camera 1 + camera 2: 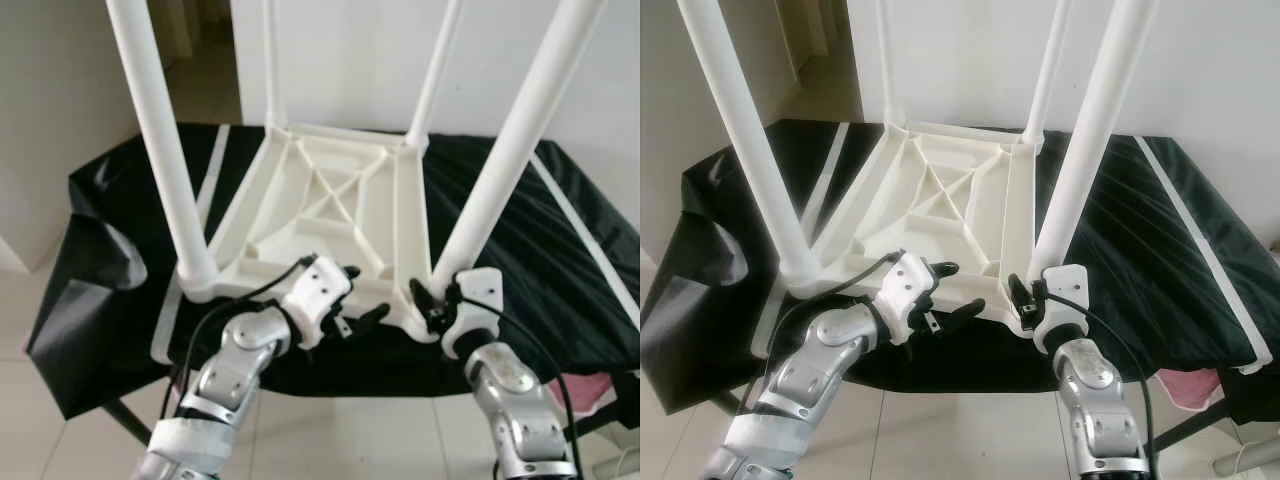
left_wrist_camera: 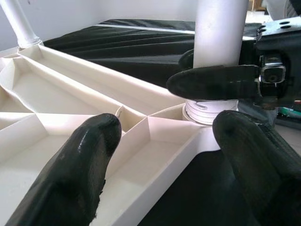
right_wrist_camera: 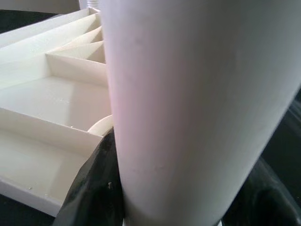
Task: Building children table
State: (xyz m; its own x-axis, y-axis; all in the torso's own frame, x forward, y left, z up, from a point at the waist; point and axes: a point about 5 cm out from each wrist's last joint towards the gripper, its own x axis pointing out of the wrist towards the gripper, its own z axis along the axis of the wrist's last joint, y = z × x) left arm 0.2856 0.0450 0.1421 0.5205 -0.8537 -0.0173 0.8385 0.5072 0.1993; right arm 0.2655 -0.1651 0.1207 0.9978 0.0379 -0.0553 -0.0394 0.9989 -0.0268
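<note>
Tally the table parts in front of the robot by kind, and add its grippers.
White table legs standing in the corner sockets: 4 (near right leg held at its base)
Upturned white tabletop: 1
Grippers: 2 (left gripper, right gripper)
Total: 7

Before me a black cloth [image 1: 560, 250] w/ white stripes; beside its right corner sth pink [image 1: 590, 388]; white wall [image 1: 340, 50] behind.

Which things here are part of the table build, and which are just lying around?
Job: upside-down white plastic tabletop; four white tube legs, incl. near-right leg; right gripper clamped on it; open left gripper.
Bystanders: black cloth; pink item.
</note>
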